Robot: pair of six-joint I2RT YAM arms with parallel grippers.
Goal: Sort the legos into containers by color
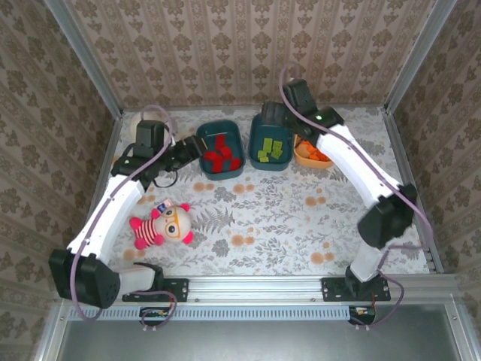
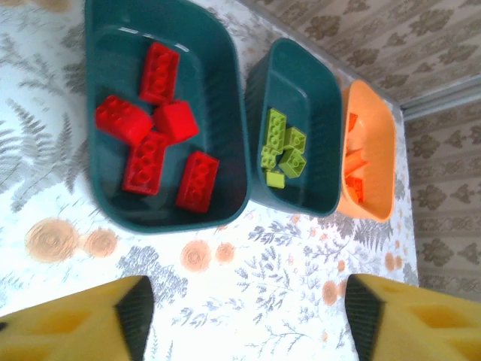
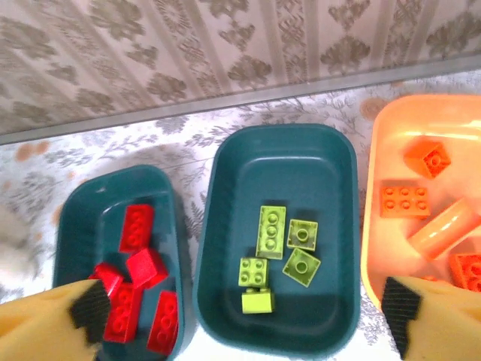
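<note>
Three tubs stand in a row at the back of the table. Several red legos [image 1: 223,158] [image 2: 154,135] [image 3: 139,289] lie in the left teal tub [image 1: 204,135] [image 2: 234,113] [image 3: 94,214]. Several green legos [image 1: 272,150] [image 2: 282,153] [image 3: 272,232] lie in the middle teal tub [image 1: 255,141] [image 2: 316,94] [image 3: 301,162]. Orange legos [image 1: 316,153] [image 2: 353,162] [image 3: 404,201] lie in the orange tub [image 1: 304,160] [image 2: 378,135] [image 3: 392,147]. My left gripper [image 1: 192,151] [image 2: 248,320] is open over bare table just before the red tub. My right gripper [image 1: 273,120] [image 3: 245,312] is open above the green tub, holding nothing.
A red-striped plush doll [image 1: 160,225] lies on the table's left side, under the left arm. A white plush bear [image 1: 138,125] sits in the back left corner, partly behind the left arm. Walls and a metal frame close in the back and sides.
</note>
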